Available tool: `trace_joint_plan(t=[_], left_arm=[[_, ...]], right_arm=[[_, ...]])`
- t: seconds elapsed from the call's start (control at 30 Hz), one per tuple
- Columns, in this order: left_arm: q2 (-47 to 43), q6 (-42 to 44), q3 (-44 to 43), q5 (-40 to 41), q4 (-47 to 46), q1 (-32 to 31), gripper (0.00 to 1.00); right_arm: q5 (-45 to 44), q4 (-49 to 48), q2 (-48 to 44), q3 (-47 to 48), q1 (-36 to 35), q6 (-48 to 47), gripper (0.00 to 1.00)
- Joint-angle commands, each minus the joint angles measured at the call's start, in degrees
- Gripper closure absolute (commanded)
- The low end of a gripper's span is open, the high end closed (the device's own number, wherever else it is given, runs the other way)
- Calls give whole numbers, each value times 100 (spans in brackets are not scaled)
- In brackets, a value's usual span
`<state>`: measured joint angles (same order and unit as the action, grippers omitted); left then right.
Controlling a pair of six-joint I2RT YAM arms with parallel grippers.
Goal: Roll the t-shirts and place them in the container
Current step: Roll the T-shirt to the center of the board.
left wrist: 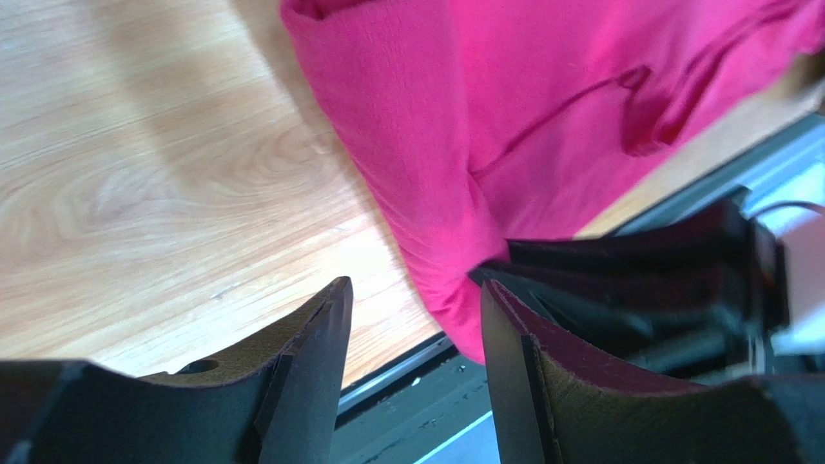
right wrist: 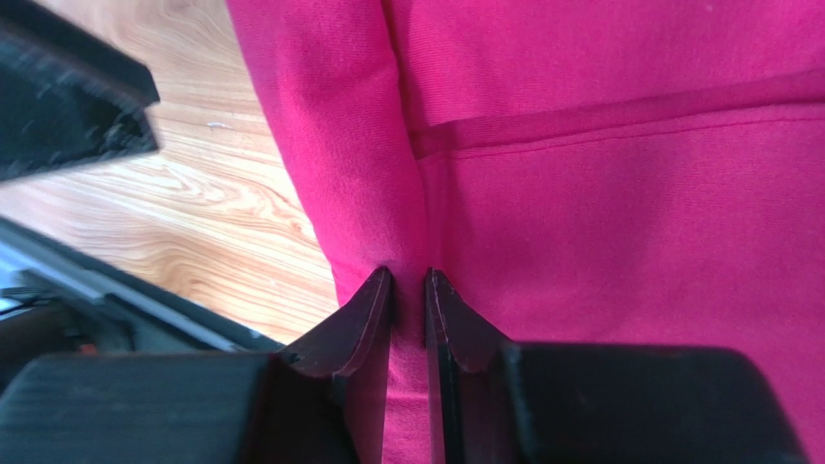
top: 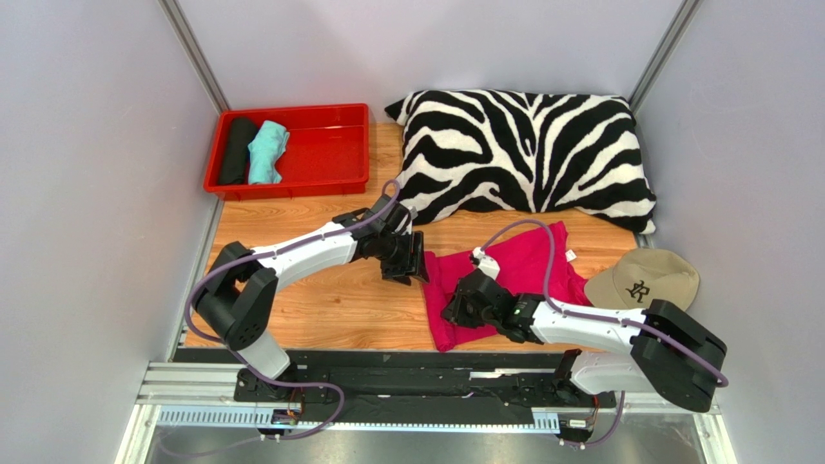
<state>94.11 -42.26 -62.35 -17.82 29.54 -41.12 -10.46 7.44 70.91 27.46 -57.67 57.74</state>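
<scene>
Pinching the folded nine-o'clock edge of the pink t-shirt (top: 518, 266), the right hand (right wrist: 407, 275) grips cloth; the left hand (left wrist: 416, 290) gapes empty beside it. It lies at the bench's (top: 329, 309) four o'clock. Both should grip level before rolling.

The counter (top: 329, 309) in front of you is a light wood-grain board. At its far left corner you have a red tray (top: 290, 187), and just right of that a zebra-striped pillow (top: 528, 155) lies flat along the back edge. Nearer you, right of centre, the pink t-shirt (top: 523, 256) lies on the wood, its left side folded over into a long ridge that reaches the front edge. A beige cap (top: 644, 278) rests just beside the shirt's right side, crown up.
</scene>
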Motion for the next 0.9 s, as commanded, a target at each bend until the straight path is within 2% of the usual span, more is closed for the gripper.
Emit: trace_joint_plan(t=[0.0, 0.37, 0.53, 0.7, 0.87], left_arm=[[-217, -54, 451, -528, -966, 26, 40], [380, -353, 715, -485, -2056, 34, 39], [697, -397, 689, -283, -2110, 26, 39], [741, -450, 838, -195, -2251, 26, 39], [416, -450, 1110, -125, -2251, 43, 36]], right_arm=[[956, -1385, -87, -495, 369, 484, 79], [1318, -1764, 80, -760, 608, 590, 80], [1432, -1773, 89, -795, 704, 546, 80], [1468, -1729, 98, -795, 766, 493, 80], [1503, -1737, 168, -769, 766, 458, 81]])
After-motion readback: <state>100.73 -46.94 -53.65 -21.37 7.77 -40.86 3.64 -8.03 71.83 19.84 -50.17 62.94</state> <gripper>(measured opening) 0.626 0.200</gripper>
